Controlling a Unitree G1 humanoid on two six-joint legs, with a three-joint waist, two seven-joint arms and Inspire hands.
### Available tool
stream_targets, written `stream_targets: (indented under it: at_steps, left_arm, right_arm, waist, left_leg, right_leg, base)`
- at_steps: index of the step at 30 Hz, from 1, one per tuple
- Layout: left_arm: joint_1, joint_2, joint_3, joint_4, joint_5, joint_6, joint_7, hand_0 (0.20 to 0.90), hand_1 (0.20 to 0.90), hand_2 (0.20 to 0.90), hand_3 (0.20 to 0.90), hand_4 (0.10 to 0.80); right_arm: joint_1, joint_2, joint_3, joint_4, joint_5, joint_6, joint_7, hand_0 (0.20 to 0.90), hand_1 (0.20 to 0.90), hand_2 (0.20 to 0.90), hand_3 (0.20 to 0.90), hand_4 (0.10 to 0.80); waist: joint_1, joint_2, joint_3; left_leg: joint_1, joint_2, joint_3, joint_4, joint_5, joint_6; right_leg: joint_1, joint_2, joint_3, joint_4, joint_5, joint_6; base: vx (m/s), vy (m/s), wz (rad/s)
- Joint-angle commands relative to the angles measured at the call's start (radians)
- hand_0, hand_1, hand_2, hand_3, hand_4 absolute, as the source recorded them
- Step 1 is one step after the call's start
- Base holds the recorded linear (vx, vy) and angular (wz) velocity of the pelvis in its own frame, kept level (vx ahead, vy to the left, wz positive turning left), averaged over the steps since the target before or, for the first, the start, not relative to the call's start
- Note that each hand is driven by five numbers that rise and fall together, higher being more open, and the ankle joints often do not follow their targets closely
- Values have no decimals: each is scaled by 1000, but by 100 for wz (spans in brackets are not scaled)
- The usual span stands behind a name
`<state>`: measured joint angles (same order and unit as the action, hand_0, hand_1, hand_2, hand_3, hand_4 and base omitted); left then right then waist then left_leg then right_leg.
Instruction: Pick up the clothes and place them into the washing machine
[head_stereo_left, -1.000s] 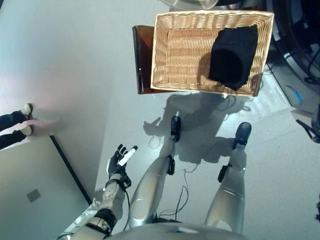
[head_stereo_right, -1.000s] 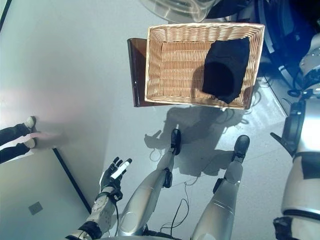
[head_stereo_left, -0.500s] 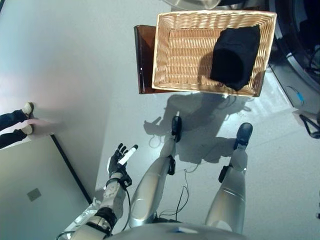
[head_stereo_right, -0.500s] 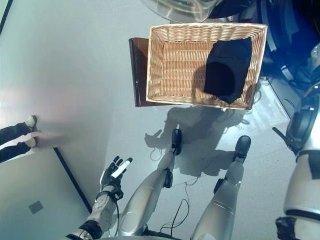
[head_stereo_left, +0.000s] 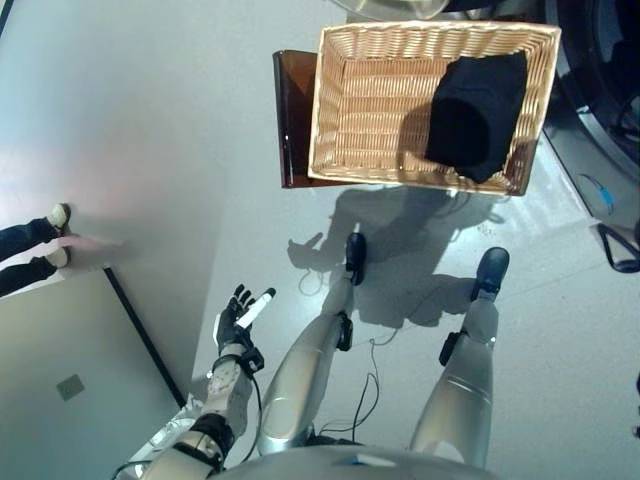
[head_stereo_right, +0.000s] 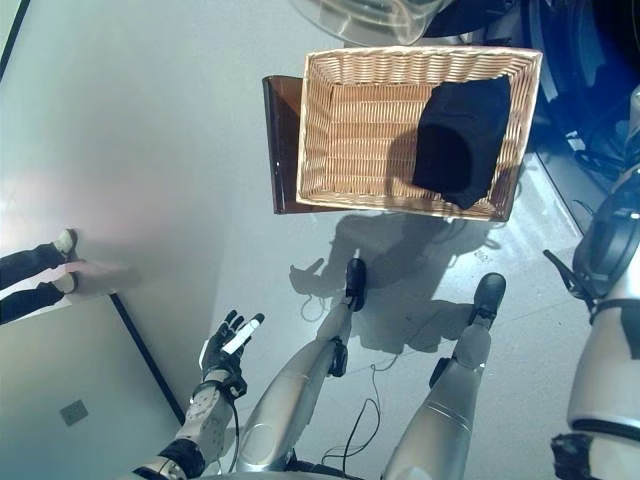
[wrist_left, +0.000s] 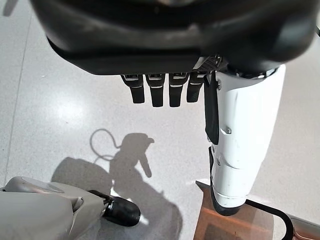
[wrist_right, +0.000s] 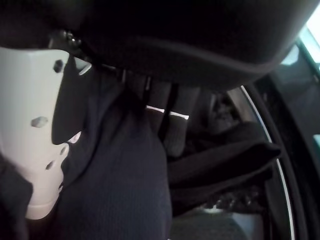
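Note:
A shallow wicker basket (head_stereo_left: 345, 110) rests on a low dark brown box (head_stereo_left: 292, 120) and holds a black garment (head_stereo_left: 475, 110) at its right end. The washing machine (head_stereo_left: 600, 60) stands to the basket's right. In the right wrist view my right hand (wrist_right: 172, 120) is at the machine's round opening (wrist_right: 272, 155). A dark cloth (wrist_right: 120, 185) hangs between its white-covered thumb (wrist_right: 32, 130) and its fingers. More dark cloth (wrist_right: 225, 160) lies past the fingers inside the drum. My left hand (head_stereo_left: 240, 318) hangs open and empty over the floor at lower left, and also shows in its wrist view (wrist_left: 165, 92).
A clear round machine door (head_stereo_right: 365, 15) shows above the basket's far edge. A person's legs and shoes (head_stereo_left: 35, 250) stand at the left edge. A dark line (head_stereo_left: 140, 340) on the floor borders a grey panel at lower left.
The whole picture has shifted a little, so the camera has moved. My right arm at the right edge has risen slightly. The basket, its black garment and my left hand stay as they were.

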<state>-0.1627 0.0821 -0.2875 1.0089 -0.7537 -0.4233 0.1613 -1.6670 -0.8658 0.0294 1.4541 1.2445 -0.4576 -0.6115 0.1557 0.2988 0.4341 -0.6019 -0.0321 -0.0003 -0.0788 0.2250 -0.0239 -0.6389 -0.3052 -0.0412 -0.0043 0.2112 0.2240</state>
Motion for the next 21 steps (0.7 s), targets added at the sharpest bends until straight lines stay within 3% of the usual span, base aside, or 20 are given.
stream_targets:
  at_steps: [1, 21]
  left_arm:
    - [20, 63, -10, 5, -2, -40, 45, 900, 900, 900, 900, 800]
    - [12, 72, 16, 34, 0, -34, 47, 900, 900, 900, 900, 800]
  right_arm:
    - [-158, -174, 254, -135, -97, -97, 36, 900, 900, 900, 900, 800]
    - [-106, -141, 252, -107, -139, -38, 51, 900, 900, 900, 900, 800]
  waist:
    - [-14, 26, -58]
    - [-15, 9, -62]
  left_leg:
    - [24, 82, 36, -8, -67, -133]
    - [35, 83, 29, -8, -62, -136]
  right_leg:
    - [-54, 38, 46, 102, -103, -39]
    - [-23, 45, 32, 94, -102, -46]
  base:
    - [0, 0, 0]
    - [0, 0, 0]
